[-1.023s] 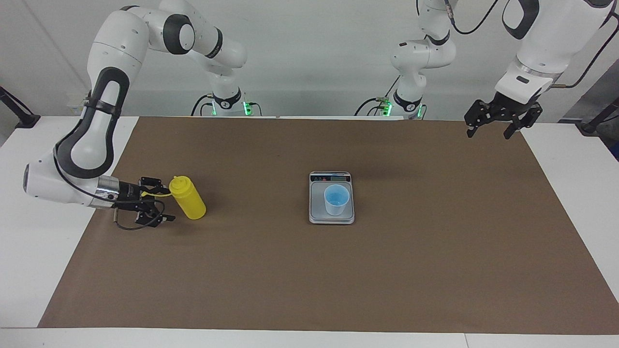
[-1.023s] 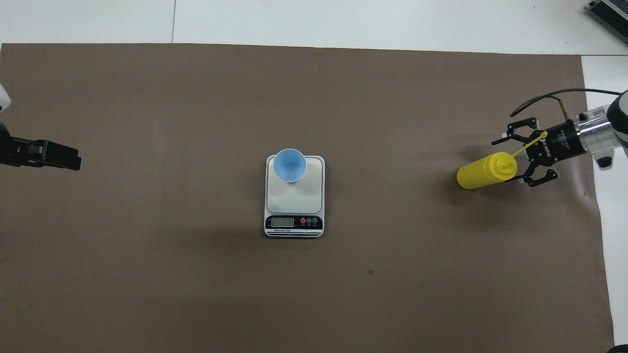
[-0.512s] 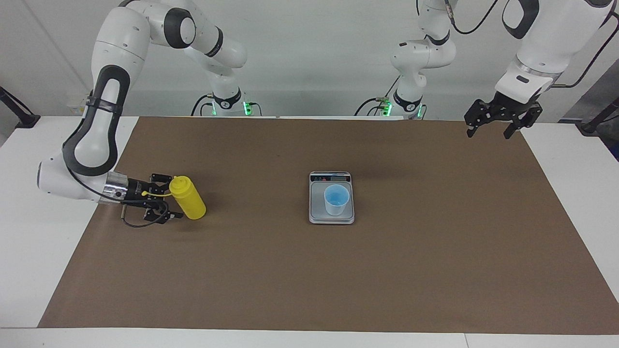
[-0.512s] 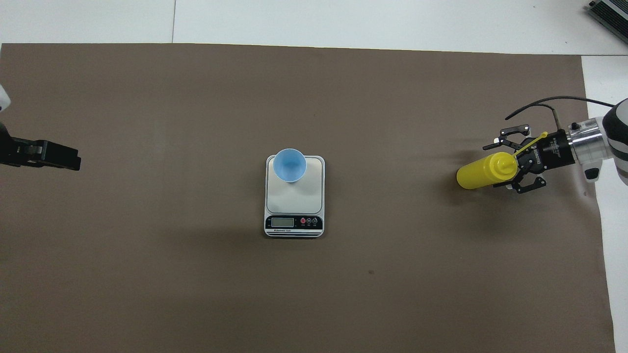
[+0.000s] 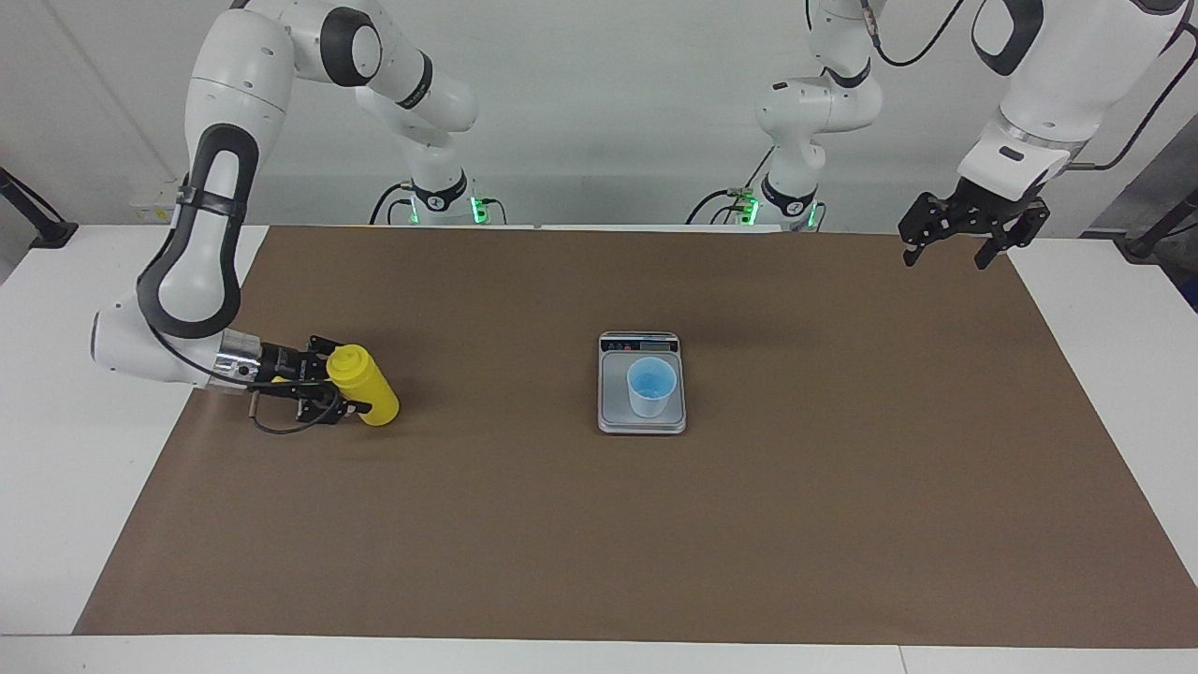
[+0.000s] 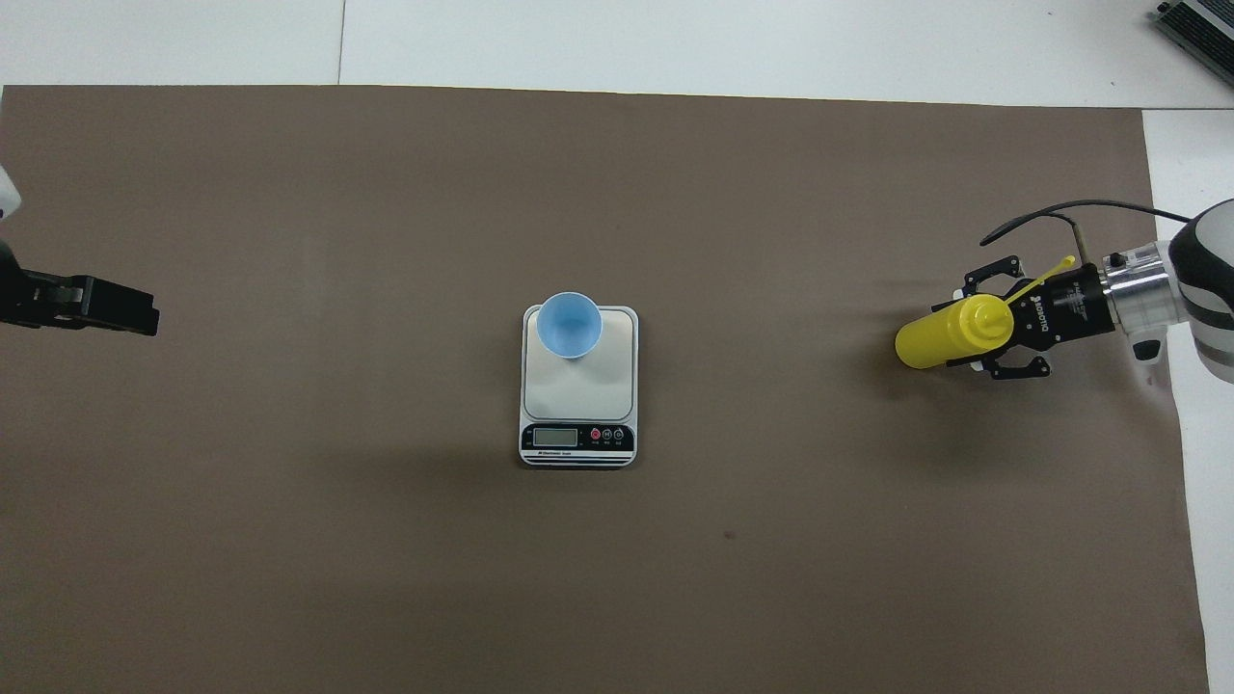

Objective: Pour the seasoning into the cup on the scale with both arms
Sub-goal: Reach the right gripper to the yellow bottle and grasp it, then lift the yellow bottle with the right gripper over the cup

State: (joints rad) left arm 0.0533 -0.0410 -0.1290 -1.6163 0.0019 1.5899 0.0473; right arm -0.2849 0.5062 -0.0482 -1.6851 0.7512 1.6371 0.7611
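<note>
**Right gripper at the bottle, cup on the scale, left arm waiting**

From my station I see the seasoning bottle [image 5: 365, 384] standing on the brown mat [image 5: 599, 524] toward the right arm's end of the table. The right gripper [image 5: 343, 386] comes in low and level from the mat's edge, its fingers [image 6: 964, 360] one on each side of the bottle's upper body and drawing in towards it; I read them as still closing on the bottle, whose base is on the mat. The thin yellow cap strap [image 6: 1041, 277] sticks out over the gripper's wrist, and a black cable [image 5: 290, 426] loops down beside the gripper onto the mat.

The scale [image 5: 642, 423] lies in the middle of the mat, its display strip [image 6: 576, 436] on the side nearer the robots. The light-blue cup [image 5: 651, 386] stands upright on the weighing plate, toward the side farther from the robots. Bottle and scale are well apart, with only bare mat between them, so I see nothing standing in the way.

The left arm waits; the left gripper [image 5: 947, 245] hangs in the air over the mat at its own end, fingers spread apart and holding nothing. The white table [image 5: 56, 449] shows around the mat.
</note>
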